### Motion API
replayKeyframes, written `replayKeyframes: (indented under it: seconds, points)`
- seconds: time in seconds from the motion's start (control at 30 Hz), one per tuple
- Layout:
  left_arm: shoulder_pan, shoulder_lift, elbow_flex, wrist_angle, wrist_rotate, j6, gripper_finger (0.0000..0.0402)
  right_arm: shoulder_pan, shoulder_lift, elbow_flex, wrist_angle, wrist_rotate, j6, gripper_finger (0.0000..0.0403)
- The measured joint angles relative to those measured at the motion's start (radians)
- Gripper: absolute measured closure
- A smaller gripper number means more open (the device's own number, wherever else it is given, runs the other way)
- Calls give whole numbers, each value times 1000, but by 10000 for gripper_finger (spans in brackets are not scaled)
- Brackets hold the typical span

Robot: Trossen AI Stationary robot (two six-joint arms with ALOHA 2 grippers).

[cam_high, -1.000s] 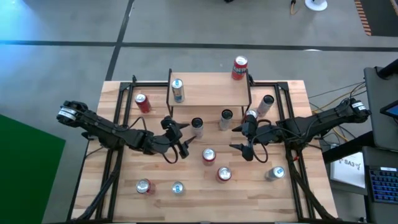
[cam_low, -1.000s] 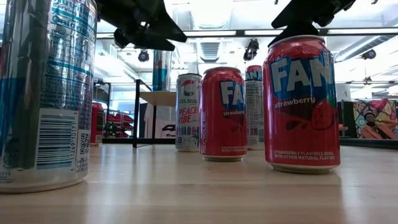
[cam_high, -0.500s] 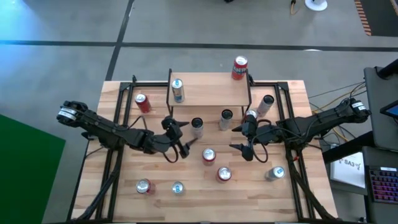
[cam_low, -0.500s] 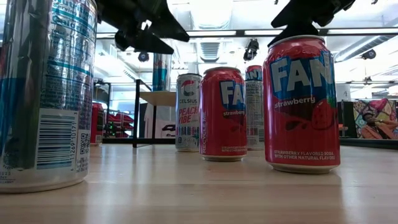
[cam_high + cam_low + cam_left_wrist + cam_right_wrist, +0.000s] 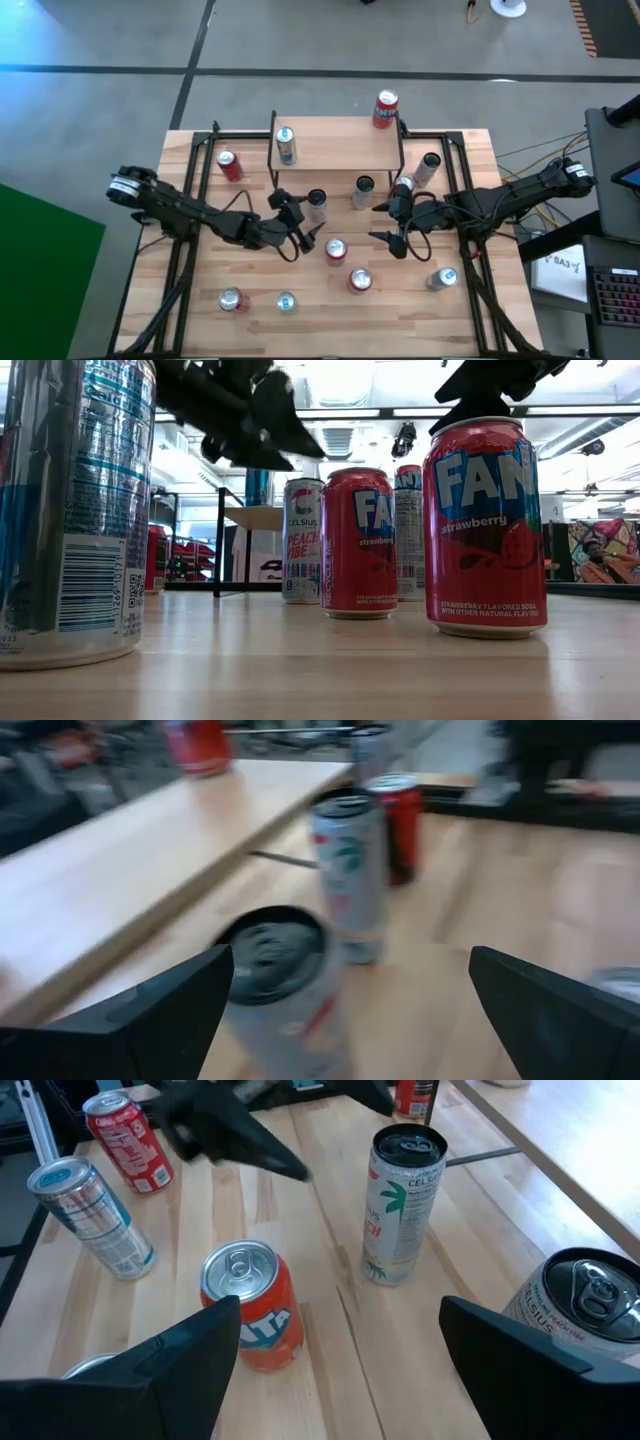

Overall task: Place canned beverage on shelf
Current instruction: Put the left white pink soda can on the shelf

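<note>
bright, even overhead light — ceiling glare in the low view, left wrist view motion-blurred.

A dark-topped can (image 5: pixel 275 982) is seen close between the left claw's (image 5: pixel 350 1010) spread fingers (image 5: pixel 150 1010), a slim white can (image 5: pixel 350 870) behind it, beside the shelf (image 5: pixel 120 870).

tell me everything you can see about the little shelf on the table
The shelf is a low riser with a light wooden plank top on thin black metal legs, standing level at the far side of the slatted table. Two cans stand upright on it: a blue and silver can near its left end and a red can at its far right corner.
</note>
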State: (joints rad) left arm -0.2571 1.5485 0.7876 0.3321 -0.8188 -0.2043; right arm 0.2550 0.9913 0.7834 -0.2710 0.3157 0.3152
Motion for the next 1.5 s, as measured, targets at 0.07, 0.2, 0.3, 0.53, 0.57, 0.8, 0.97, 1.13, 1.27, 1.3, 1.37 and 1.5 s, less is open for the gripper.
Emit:
replayKeyframes:
  seconds: [0.07,0.2,0.3,0.53,0.57,0.8,0.97,1.13,1.27,1.3,1.37,1.5]
  points:
    - [0,15,0,8,-70,2,12,0,0,0,0,0,-2,74]
    - [5,34,0,26,-108,13,13,0,0,0,0,0,-18,74]
    - [17,45,1,43,-95,4,13,0,0,0,0,0,-25,74]
    - [40,86,1,42,-86,-22,13,0,0,0,0,0,-28,74]
    - [42,89,1,42,-86,-22,13,0,0,0,0,0,-28,74]
    - [54,91,1,43,-87,-22,13,0,0,0,0,-1,-32,74]
    - [72,108,1,45,-78,-32,13,0,0,0,0,-1,-32,74]
    - [83,144,1,84,-54,-40,13,0,0,0,-1,-1,-32,74]
    - [90,158,1,127,-55,-31,15,0,0,0,-1,-1,-31,74]
    - [92,160,1,129,-55,-31,18,0,0,0,-1,-1,-31,74]
    - [96,164,1,137,-55,-30,26,0,0,0,-1,-1,-31,74]
    - [103,165,1,143,-55,-30,53,0,0,0,-1,-1,-31,74]
